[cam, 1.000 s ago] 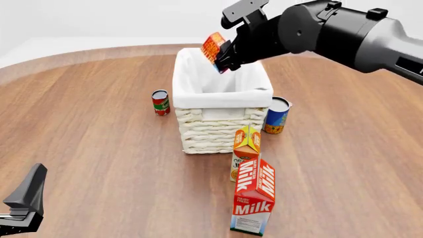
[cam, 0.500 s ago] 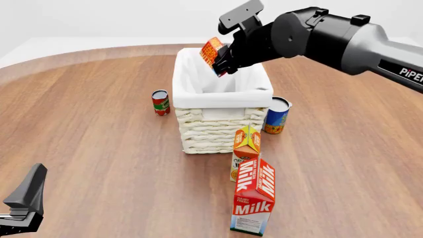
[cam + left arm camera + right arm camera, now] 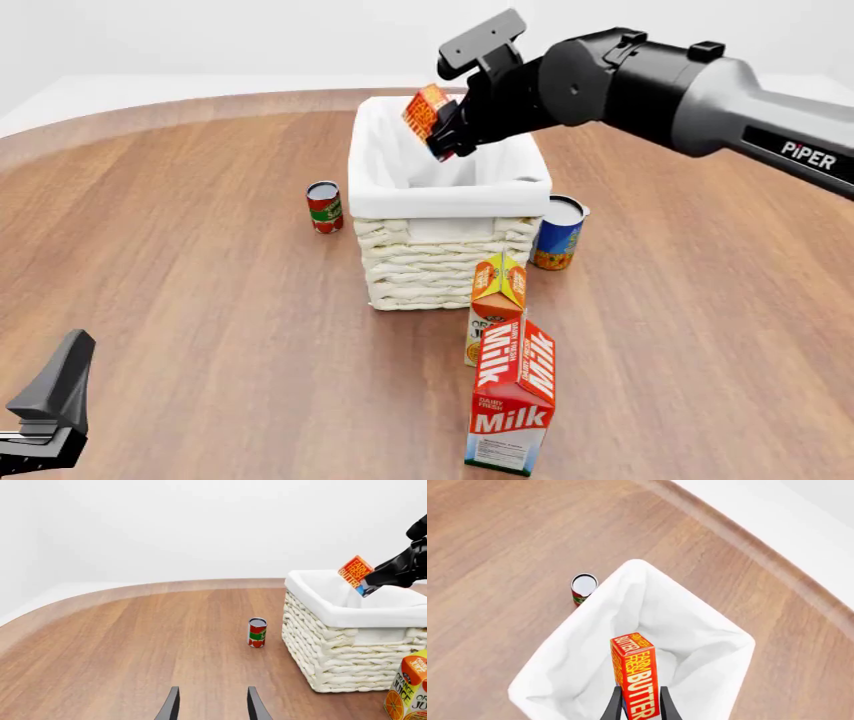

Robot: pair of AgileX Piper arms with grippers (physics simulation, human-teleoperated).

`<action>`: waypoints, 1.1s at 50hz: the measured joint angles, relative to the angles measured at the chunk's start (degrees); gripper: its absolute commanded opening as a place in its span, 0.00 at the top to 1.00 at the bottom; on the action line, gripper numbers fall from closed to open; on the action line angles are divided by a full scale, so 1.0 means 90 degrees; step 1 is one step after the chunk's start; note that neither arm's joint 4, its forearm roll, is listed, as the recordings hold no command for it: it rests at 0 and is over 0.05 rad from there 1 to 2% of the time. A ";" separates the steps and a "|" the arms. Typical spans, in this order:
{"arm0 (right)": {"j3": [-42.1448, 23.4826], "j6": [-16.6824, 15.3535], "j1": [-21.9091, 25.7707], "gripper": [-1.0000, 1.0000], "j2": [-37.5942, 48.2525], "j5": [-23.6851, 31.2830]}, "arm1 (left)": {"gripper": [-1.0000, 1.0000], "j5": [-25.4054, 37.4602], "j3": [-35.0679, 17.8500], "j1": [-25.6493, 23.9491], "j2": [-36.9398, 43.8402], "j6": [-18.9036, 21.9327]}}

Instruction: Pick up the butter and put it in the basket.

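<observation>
The wooden worktop [image 3: 200,260] has a straight far edge. The basket [image 3: 447,205] stands about midway between the left and right edges, toward the far edge, its white cloth lining folded over the rim.

The right arm [image 3: 667,85] reaches in from the right edge, and the right tool [image 3: 447,128] hangs above the basket's opening. It is clamped on the butter [image 3: 429,110], which is held tilted in the air over the lining, clear of the rim; the right wrist view shows the box [image 3: 635,680] between the two fingers, directly over the open cavity.

The milk carton [image 3: 513,397] stands upright near the near edge, right of centre. Just beyond it the orange juice carton [image 3: 497,305] stands close to the basket's near right corner. A blue can [image 3: 559,232] sits just beside the basket's right side, and a red can [image 3: 324,206] stands near its left side, apart from it.

The left tool [image 3: 212,707] rests low at the near left corner, its fingers apart and holding nothing.
</observation>
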 measured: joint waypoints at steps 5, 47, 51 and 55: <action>-0.0014 0.0000 -0.0005 1.00 0.0037 -0.0011 | 0.00 0.0000 0.0000 0.0000 0.0000 0.0000; -0.0125 -0.0010 -0.0124 0.00 -0.0402 0.0019 | 0.00 0.0000 0.0000 0.0000 0.0000 0.0000; 0.0128 0.0031 -0.0026 0.00 -0.0838 0.0022 | 0.00 0.0000 0.0000 0.0000 0.0000 0.0000; 0.0509 0.0077 0.0078 0.00 -0.1388 -0.0018 | 0.00 0.0000 0.0000 0.0000 0.0000 0.0000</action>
